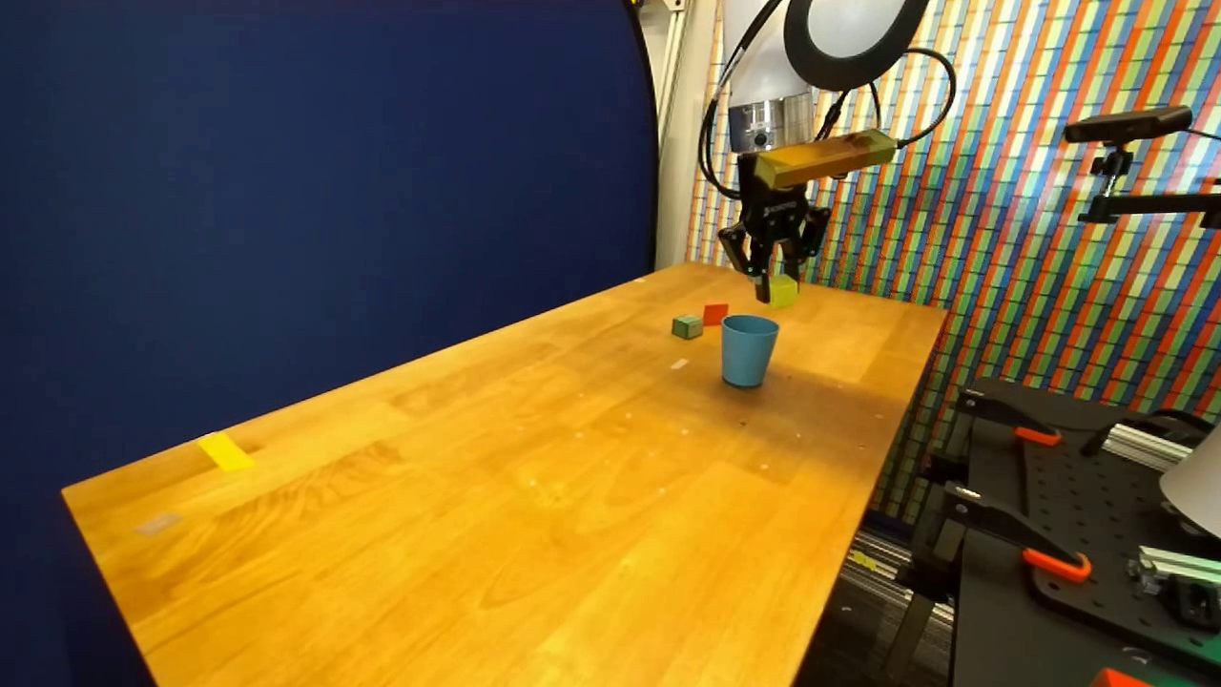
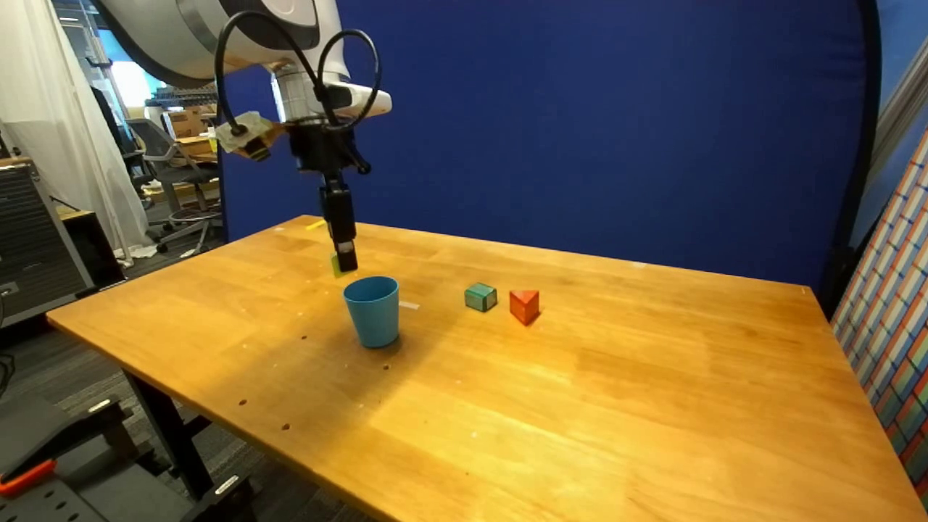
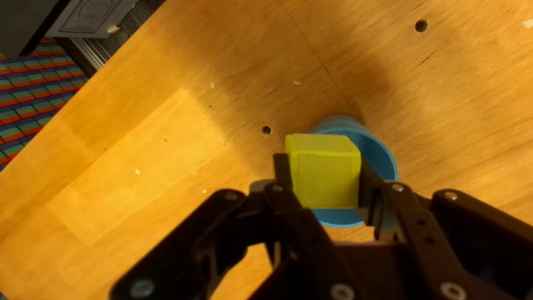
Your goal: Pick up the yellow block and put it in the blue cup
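Cup [image 2: 373, 317] is standing upright, smooth-walled and narrowing toward its base, on the grained wooden bench [image 2: 652, 391] near a green block [image 2: 481, 297] and a red wedge [image 2: 524, 307]. The arm [image 2: 296, 90] is pointing down; its black claw [image 1: 780, 284] is clamping the boxy yellow block [image 3: 327, 179] in midair near the cup.
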Available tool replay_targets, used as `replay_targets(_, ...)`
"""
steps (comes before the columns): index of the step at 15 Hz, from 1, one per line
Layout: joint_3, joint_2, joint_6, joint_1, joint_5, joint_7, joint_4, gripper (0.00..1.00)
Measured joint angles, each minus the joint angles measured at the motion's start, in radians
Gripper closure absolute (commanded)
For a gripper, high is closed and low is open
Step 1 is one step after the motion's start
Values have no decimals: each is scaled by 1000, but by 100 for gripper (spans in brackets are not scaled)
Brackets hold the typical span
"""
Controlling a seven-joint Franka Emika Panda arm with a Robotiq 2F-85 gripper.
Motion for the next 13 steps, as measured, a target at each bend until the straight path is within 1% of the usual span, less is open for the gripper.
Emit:
replay_targets(2,0,27,6,-3,0,0,12,23)
replay_targets(3,0,40,8,-4,0,0,18,13)
replay_targets(5,-1,64,15,-6,0,0,31,0)
replay_targets(10,-3,92,17,-8,7,-1,64,0)
replay_targets(13,5,92,17,-8,72,-36,75,0)
